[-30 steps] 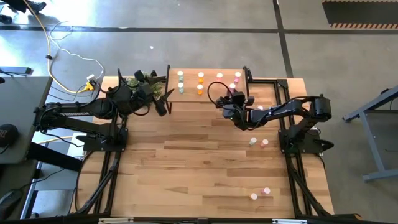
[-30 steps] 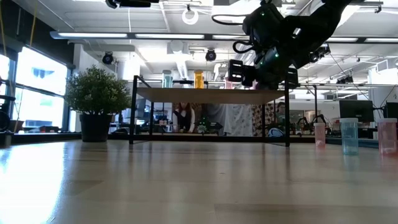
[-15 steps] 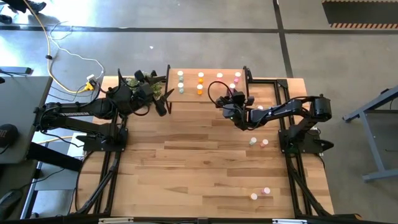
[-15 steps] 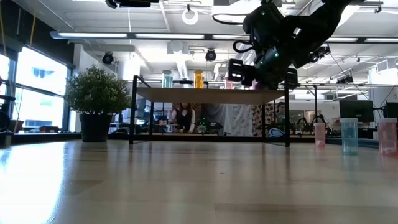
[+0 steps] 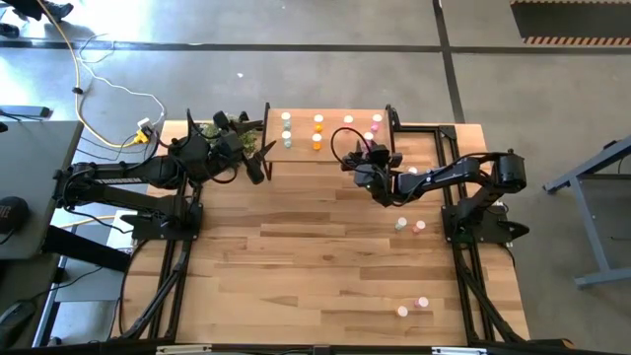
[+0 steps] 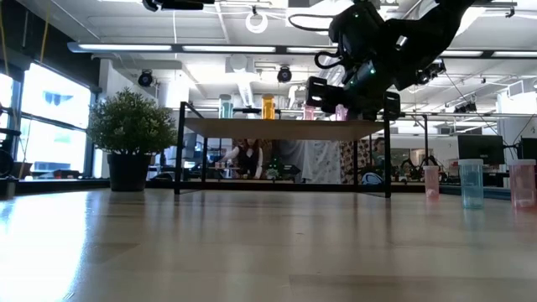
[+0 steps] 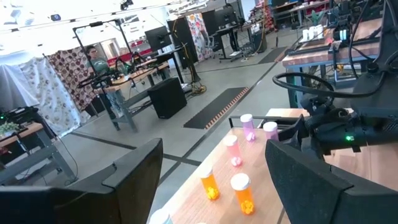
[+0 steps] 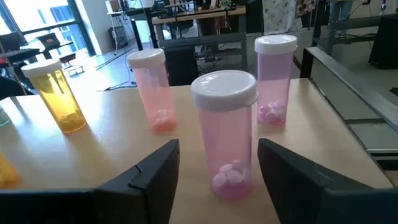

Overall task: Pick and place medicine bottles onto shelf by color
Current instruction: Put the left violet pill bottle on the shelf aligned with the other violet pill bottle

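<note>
Shelf (image 5: 330,133) at table's far edge: your right gripper (image 8: 214,171) sits spread around a pink bottle (image 8: 225,134) standing there, not clamping; left gripper (image 7: 214,180) waits open nearby.

- A robotics lab or workshop, by the look of it: a slatted wooden bench (image 5: 325,247) on a bare concrete floor (image 5: 296,69).
- Far benches with monitors (image 6: 480,149), exposed ceiling ducts (image 6: 243,75), strip lights.
- A potted plant (image 6: 130,138); a person (image 7: 94,57), possibly seated, at a far desk.
</note>
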